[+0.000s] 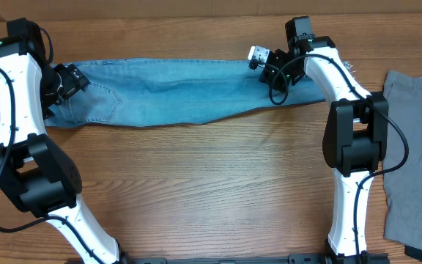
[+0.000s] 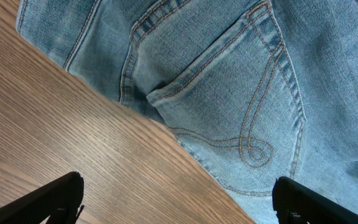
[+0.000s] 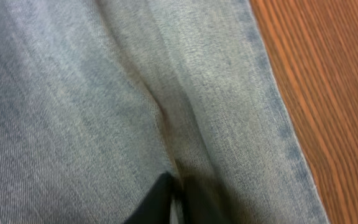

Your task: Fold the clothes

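- The jeans (image 1: 182,92) lie flat along the far side of the worktop (image 1: 211,191). Their long axis runs left to right, with the waist at the left.
- The right end effector (image 1: 271,72) is on the leg end, closed to a pinch on a ridge of denim. The left end effector (image 1: 68,81) hovers over the waist, spread wide and empty.
- The fold likely means carrying the leg end leftward along that axis, and the right arm is the nearer one.
- Only the right wrist view shows the crease meeting the fingertips (image 3: 159,202). The left wrist and overhead views both show the back pocket (image 2: 229,106).
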Robot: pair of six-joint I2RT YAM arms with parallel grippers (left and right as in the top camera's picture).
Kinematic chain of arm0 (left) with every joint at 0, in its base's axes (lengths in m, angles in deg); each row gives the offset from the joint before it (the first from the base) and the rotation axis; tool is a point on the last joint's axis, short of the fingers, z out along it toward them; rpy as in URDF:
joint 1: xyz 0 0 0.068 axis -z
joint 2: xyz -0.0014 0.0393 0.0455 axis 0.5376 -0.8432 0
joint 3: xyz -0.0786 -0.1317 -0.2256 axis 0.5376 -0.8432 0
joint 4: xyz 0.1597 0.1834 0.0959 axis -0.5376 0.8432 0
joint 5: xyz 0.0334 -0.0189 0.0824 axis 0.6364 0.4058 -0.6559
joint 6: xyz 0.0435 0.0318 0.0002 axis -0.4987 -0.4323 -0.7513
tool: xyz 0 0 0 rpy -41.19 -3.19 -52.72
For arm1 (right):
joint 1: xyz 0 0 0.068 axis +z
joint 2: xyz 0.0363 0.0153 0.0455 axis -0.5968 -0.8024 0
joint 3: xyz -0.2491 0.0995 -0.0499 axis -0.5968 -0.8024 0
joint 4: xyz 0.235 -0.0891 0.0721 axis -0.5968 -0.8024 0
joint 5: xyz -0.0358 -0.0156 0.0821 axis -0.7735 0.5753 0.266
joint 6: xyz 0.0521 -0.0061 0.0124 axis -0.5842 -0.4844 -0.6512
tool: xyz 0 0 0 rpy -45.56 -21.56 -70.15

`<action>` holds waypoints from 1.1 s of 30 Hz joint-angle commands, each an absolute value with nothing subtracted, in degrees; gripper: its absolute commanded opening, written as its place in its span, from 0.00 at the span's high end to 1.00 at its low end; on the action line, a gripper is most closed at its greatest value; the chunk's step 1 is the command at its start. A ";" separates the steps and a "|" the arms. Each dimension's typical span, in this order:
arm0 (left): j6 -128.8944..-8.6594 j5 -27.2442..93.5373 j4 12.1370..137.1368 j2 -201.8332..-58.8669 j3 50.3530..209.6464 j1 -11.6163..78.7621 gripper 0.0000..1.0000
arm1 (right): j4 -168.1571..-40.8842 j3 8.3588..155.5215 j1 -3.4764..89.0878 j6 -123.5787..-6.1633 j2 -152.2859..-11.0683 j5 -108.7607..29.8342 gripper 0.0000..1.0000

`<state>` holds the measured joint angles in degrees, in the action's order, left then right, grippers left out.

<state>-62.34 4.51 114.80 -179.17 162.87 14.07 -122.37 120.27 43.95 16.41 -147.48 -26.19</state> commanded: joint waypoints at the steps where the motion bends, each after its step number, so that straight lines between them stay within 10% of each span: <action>1: -63.21 5.15 114.93 -179.95 162.68 14.28 0.00 | -122.34 120.33 44.02 16.55 -148.40 -26.05 0.96; 33: -63.21 5.15 114.93 -179.95 162.68 14.28 0.00 | -122.37 131.81 44.06 14.36 -148.64 -32.63 0.96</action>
